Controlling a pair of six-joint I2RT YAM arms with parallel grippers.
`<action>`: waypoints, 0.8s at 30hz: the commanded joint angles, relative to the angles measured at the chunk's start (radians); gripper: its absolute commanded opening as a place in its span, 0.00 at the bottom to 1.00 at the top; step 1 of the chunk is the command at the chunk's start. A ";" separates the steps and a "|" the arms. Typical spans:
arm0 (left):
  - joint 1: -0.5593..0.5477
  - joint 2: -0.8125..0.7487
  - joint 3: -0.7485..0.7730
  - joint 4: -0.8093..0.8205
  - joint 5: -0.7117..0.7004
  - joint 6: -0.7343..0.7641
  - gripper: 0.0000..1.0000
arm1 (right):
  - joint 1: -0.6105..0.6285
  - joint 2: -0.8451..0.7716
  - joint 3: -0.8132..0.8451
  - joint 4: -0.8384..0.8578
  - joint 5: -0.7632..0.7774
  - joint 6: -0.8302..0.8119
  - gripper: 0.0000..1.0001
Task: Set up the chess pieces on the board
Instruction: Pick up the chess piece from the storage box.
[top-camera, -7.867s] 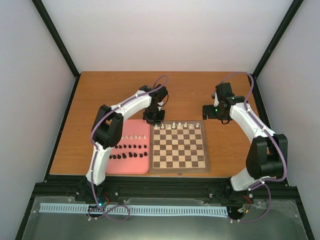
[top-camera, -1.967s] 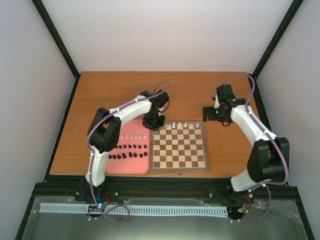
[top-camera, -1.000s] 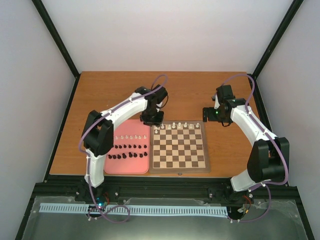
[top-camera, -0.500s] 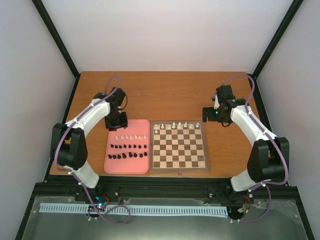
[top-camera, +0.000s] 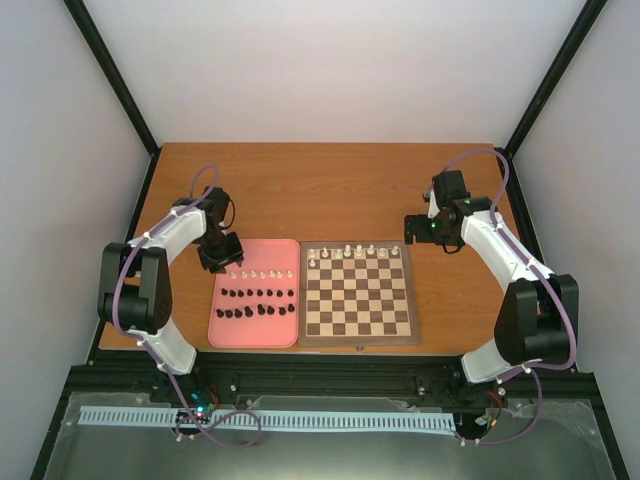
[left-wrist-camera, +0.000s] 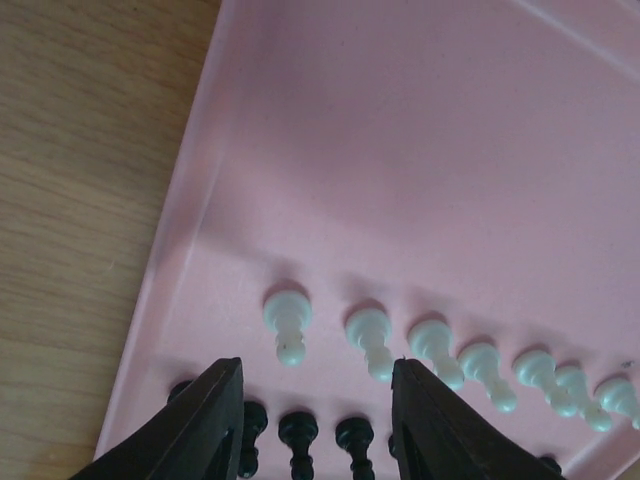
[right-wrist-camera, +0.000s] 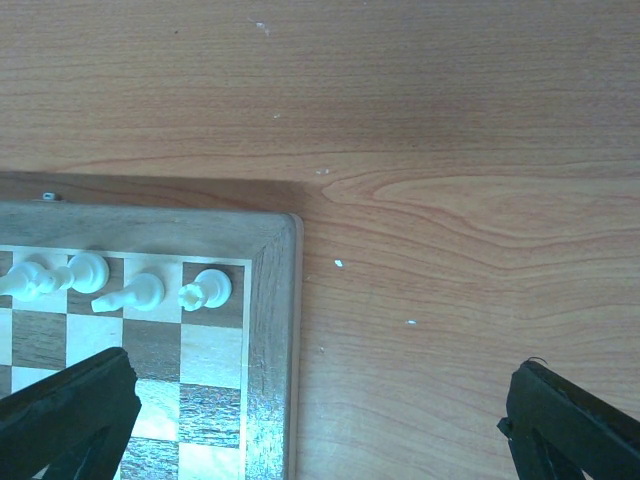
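Top cam sits high at the near side, looking down over the whole brown wooden bench. Left wrist cam is close up, tilted at a corner of the pink rounded plastic tray. Right wrist cam looks down on a corner of the brown-and-cream checkered wooden chessboard, and both corners are also in the top view.

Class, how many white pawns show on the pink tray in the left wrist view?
7 white pawns in one row on the pink tray, beyond the black pieces; more may be cut off at right.
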 joint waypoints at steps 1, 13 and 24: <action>0.016 0.037 0.019 0.040 0.028 -0.013 0.43 | -0.009 -0.022 -0.010 -0.006 0.011 0.002 1.00; 0.027 0.059 -0.010 0.050 0.039 -0.002 0.34 | -0.009 -0.011 -0.009 -0.008 0.013 -0.001 1.00; 0.029 0.062 -0.049 0.062 0.045 -0.008 0.32 | -0.009 -0.003 -0.012 -0.003 0.007 -0.006 1.00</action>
